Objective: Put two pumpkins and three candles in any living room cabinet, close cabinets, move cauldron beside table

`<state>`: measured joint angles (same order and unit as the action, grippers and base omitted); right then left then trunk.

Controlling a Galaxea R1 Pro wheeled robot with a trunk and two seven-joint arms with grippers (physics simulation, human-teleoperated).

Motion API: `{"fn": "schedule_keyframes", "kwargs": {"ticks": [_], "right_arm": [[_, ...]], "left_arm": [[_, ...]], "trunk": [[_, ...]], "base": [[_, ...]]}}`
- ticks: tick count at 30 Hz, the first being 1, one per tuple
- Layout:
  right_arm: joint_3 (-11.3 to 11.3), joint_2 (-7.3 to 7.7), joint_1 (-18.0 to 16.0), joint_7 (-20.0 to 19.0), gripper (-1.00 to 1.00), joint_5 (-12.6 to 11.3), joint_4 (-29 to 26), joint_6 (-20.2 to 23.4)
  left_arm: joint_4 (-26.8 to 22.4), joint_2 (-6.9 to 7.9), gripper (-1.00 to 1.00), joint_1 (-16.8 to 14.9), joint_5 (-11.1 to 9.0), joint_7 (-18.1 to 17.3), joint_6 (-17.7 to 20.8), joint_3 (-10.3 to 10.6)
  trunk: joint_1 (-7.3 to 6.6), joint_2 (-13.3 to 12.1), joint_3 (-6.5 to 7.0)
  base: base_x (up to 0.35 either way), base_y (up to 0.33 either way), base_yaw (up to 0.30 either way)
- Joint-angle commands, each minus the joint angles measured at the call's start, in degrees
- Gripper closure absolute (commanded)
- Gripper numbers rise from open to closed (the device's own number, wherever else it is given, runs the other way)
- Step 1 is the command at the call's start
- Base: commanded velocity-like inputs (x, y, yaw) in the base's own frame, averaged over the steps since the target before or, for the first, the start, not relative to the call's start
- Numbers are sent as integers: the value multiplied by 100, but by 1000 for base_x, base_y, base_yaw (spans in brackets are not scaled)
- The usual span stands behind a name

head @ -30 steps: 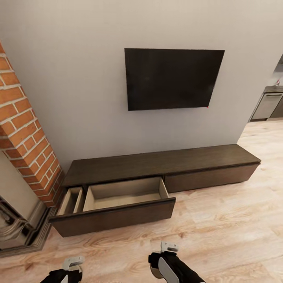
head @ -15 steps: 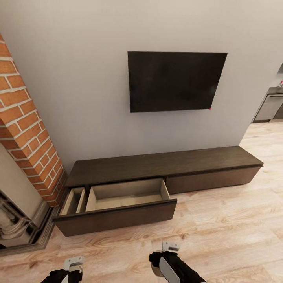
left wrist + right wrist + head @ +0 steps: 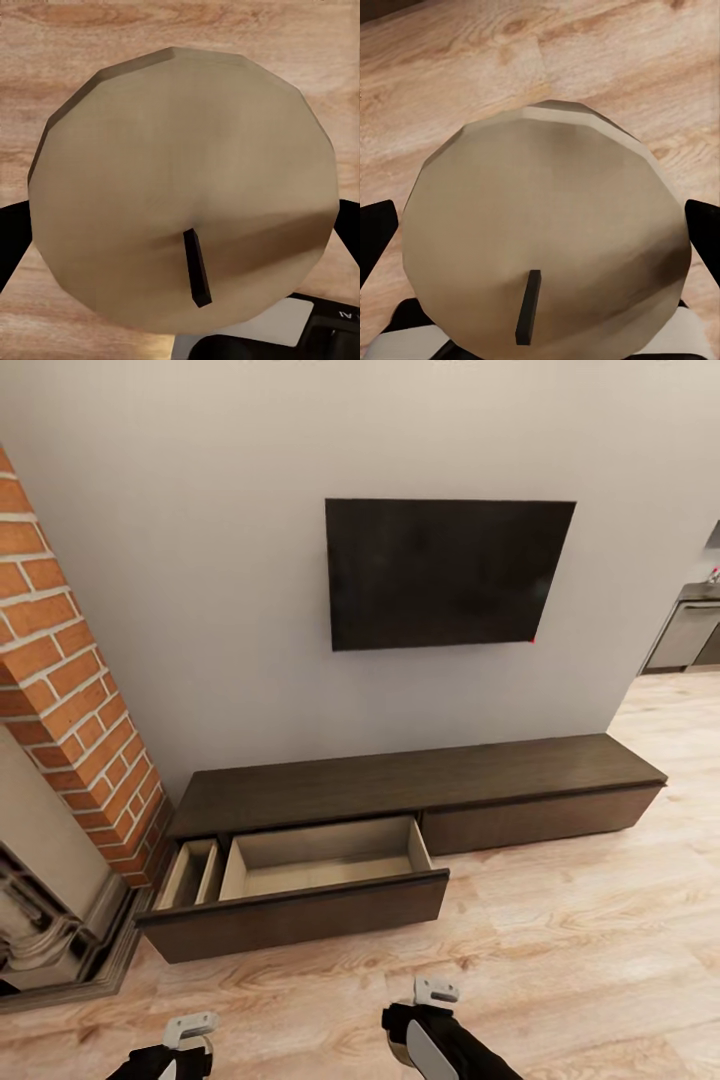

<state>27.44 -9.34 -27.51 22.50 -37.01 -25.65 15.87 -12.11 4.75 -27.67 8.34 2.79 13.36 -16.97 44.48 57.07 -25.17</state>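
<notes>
The left pincer (image 3: 180, 225) pinches one beige candle (image 3: 184, 202), whose round top and short dark wick (image 3: 196, 268) face the left wrist camera, with a black finger (image 3: 13, 240) showing past each side of it. The right pincer (image 3: 540, 225) likewise pinches a second beige candle (image 3: 547, 232) with its own dark wick (image 3: 528, 307), black fingers (image 3: 375, 232) at either flank. That makes two candles in hand, one to each pincer, both held above the pale wooden floor (image 3: 560, 960). In the head view the left pincer (image 3: 185, 1038) and right pincer (image 3: 425, 1010) sit low at the near edge, over the floor and short of the cabinet (image 3: 420, 780). The cabinet is a long, low, dark-brown box against the grey wall (image 3: 200, 610). Its left end stands open: one wide drawer (image 3: 320, 860) is pulled out with a pale, bare inside, and beside it a narrow pale compartment (image 3: 188, 872) also shows. The front at the right end (image 3: 540, 818) is shut. One black television (image 3: 445, 572) hangs on the wall above the cabinet, with a tiny red spot at its lower right corner; no lettering can be read on it. A red brick column (image 3: 70, 680) rises to the left. Far right, a grey kitchen unit (image 3: 690, 632) shows.
</notes>
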Motion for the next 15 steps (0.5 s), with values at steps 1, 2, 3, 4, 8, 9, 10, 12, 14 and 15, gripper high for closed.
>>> {"fn": "schedule_keyframes", "kwargs": {"ticks": [1,2,3,4,8,9,10,12,14,15], "right_arm": [[-1,-5,0,0,100,1,0,-2],[-1,-8,0,0,100,1,-1,1],[2,-11,0,0,100,1,-1,2],[3,-13,0,0,100,1,-1,2],[0,-14,0,0,100,-7,-1,-3],[-1,-15,0,0,100,-7,-1,-4],[2,-18,0,0,100,-7,-1,-1],[5,-26,0,2,100,-6,-1,1],[7,-35,0,1,100,-2,-1,3],[7,-36,0,0,100,-1,-1,3]], "left_arm": [[-1,0,100,-1,1,2,0,1],[0,0,100,-1,1,2,0,1],[1,0,100,0,1,2,0,1],[0,0,100,1,1,2,0,1],[1,0,100,1,1,2,-7,1],[0,0,100,0,1,2,-5,1],[1,0,100,-1,1,4,-3,1],[-1,0,100,-2,1,6,0,1],[0,0,100,0,1,4,0,1],[-1,0,100,-1,1,7,0,1]], "trunk": [[-23,-42,19],[-45,-82,37],[-67,-122,54],[-67,-122,54],[-67,-122,54],[-67,-122,54],[-67,-122,54],[-67,-122,54],[-67,-122,54],[-67,-122,54]], "base": [[0,0,0],[0,0,0],[0,0,0],[0,0,0],[7,-5,0],[90,-71,0],[141,-121,0],[185,-174,0],[214,-210,0],[225,-223,54]]}}
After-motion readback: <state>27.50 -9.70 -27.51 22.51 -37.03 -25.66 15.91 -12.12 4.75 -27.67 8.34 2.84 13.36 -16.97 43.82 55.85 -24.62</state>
